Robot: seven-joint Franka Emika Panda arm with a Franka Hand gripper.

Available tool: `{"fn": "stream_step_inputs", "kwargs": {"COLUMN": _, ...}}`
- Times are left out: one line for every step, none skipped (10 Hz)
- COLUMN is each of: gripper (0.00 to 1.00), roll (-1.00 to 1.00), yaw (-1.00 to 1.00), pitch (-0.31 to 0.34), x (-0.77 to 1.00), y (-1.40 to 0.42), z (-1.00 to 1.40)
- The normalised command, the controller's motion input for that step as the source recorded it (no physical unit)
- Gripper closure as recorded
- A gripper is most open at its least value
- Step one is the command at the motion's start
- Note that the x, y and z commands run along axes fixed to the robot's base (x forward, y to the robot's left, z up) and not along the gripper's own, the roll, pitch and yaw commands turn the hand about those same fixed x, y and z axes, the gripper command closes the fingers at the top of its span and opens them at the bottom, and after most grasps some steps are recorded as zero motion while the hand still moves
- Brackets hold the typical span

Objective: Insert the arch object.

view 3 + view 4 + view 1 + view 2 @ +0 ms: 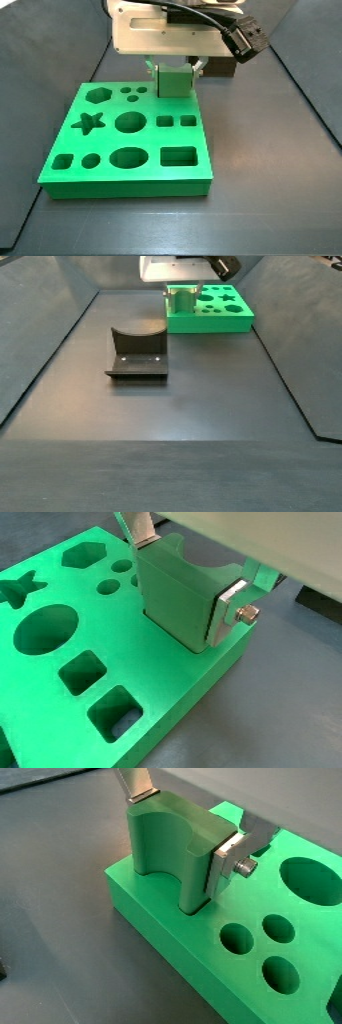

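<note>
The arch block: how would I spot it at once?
Find the flat green board full of shaped holes. At one edge the gripper clamps a small green block. It alone stands upright, with a curved notch down its side.

No readable text, no labels, brands, numbers or signs in any view, gripper (181, 574) plain and unmarked above the green board (127, 160), board surface bearing only shaped holes, dark table (174, 436) unmarked
</note>
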Motion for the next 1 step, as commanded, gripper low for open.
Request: {"fn": "stream_step_inputs", "kwargs": {"gripper": 1.0, "roll": -0.01, "yaw": 0.0, "pitch": 0.0, "x": 0.0, "y": 0.0, "z": 0.0}}
